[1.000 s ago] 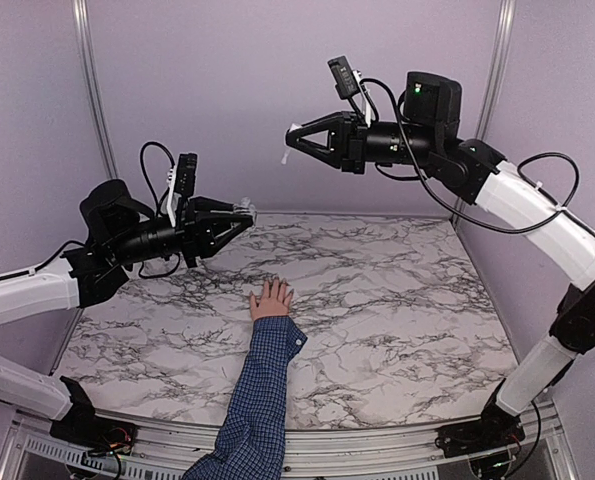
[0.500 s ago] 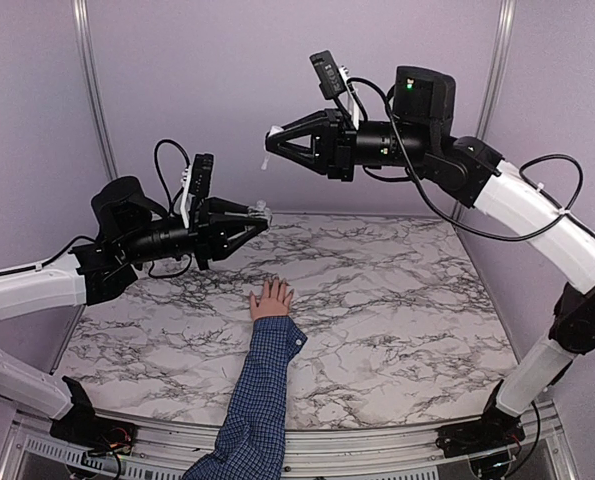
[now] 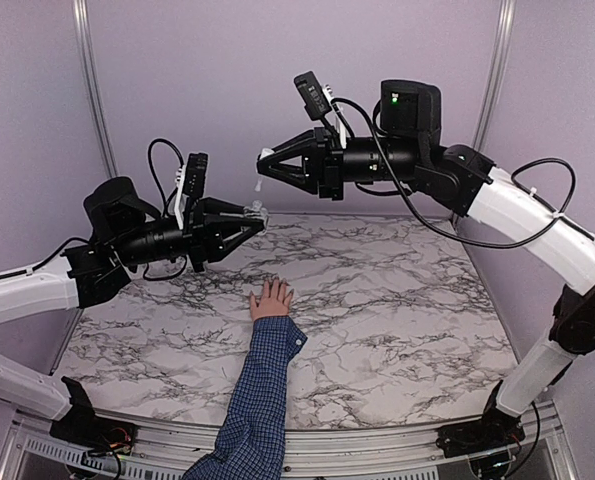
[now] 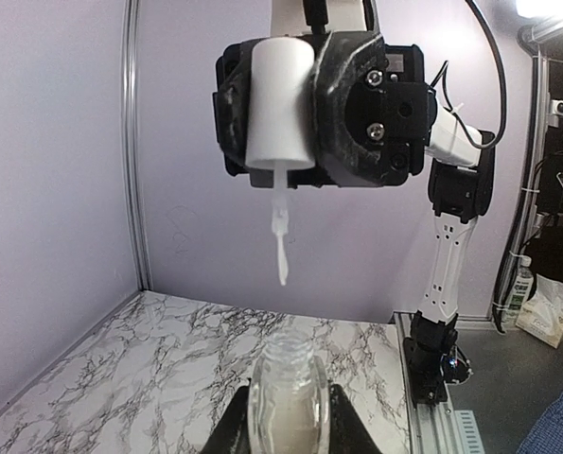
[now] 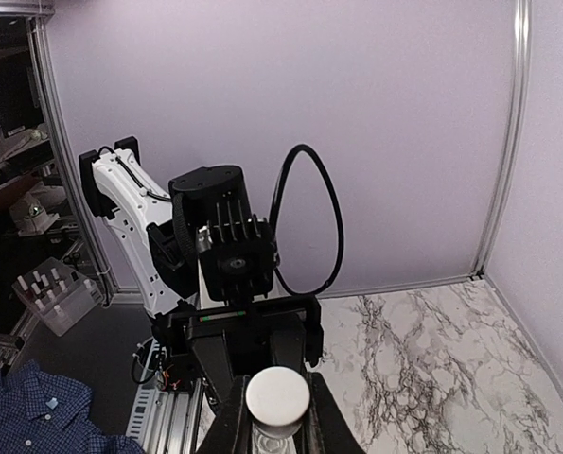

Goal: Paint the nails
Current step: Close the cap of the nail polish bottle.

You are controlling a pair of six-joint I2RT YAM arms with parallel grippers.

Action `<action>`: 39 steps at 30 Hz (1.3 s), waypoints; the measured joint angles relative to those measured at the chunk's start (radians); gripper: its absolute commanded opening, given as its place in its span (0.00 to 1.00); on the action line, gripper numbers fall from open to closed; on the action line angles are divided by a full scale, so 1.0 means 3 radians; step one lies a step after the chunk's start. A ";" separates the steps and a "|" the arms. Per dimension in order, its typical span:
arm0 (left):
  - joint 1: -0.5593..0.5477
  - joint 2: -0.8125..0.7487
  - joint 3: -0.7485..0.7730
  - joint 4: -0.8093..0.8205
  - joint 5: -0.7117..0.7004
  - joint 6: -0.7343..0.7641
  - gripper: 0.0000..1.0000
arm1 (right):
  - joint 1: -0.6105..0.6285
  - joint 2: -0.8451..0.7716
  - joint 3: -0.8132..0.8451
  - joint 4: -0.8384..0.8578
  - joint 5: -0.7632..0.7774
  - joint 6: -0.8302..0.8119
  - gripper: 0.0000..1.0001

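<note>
**Open bottle and brush held in the air; hand flat on the worktop**

The left end effector [image 3: 251, 214] is clamped on a small clear glass bottle [image 3: 257, 210], holding it upright well above the marble-patterned worktop [image 3: 397, 290]. In the left wrist view the bottle [image 4: 288, 402] sits between the two fingers with its threaded neck uncovered. Whatever is inside looks pale or colourless, and how full it is cannot be told.

The right end effector [image 3: 268, 160] grips a white cylindrical cap [image 3: 265, 154]. A thin whitish brush [image 3: 258, 184] hangs straight down from the cap. Seen from the left wrist, the cap [image 4: 279, 99] and brush [image 4: 281, 241] hang directly over the bottle mouth. The brush tip is clear of the neck and not inside it. From the right wrist only the round top of the cap [image 5: 277, 397] shows between that end effector's fingers.

Below and in front of both end effectors, a small light-skinned hand [image 3: 271, 300] lies palm down near the middle of the worktop. Its fingers are spread and point away from the arm bases, and a blue checked sleeve [image 3: 265, 390] runs back to the near edge. The nails [image 3: 274, 285] are at the fingertips, well apart from the brush and too small to show any polish.
</note>
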 measured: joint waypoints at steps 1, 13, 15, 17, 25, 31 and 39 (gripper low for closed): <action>0.0000 -0.0011 -0.0008 -0.0014 0.0000 0.0000 0.00 | 0.0001 0.0000 -0.0022 -0.0011 0.0008 -0.0015 0.00; 0.0000 -0.0047 -0.0047 -0.0100 -0.0014 -0.0031 0.00 | 0.0009 0.0004 -0.0055 -0.0061 0.0022 -0.0043 0.00; 0.0000 -0.0060 -0.0055 -0.0107 -0.0027 -0.0051 0.00 | 0.0013 0.0004 -0.0057 -0.0061 0.0022 -0.0043 0.00; 0.0000 -0.0067 -0.0056 -0.0108 -0.0025 -0.0065 0.00 | 0.0015 0.0004 -0.0065 -0.0061 0.0020 -0.0043 0.00; 0.0000 -0.0074 -0.0057 -0.0111 0.0066 -0.0092 0.00 | 0.0024 0.0004 -0.0108 -0.0070 0.0020 -0.0043 0.00; 0.0000 -0.0074 -0.0057 -0.0112 0.0083 -0.0092 0.00 | 0.0029 0.0004 -0.0108 -0.0070 0.0020 -0.0045 0.00; 0.0000 -0.0074 -0.0057 -0.0113 0.0079 -0.0090 0.00 | 0.0048 0.0004 -0.0165 -0.0065 0.0006 -0.0046 0.00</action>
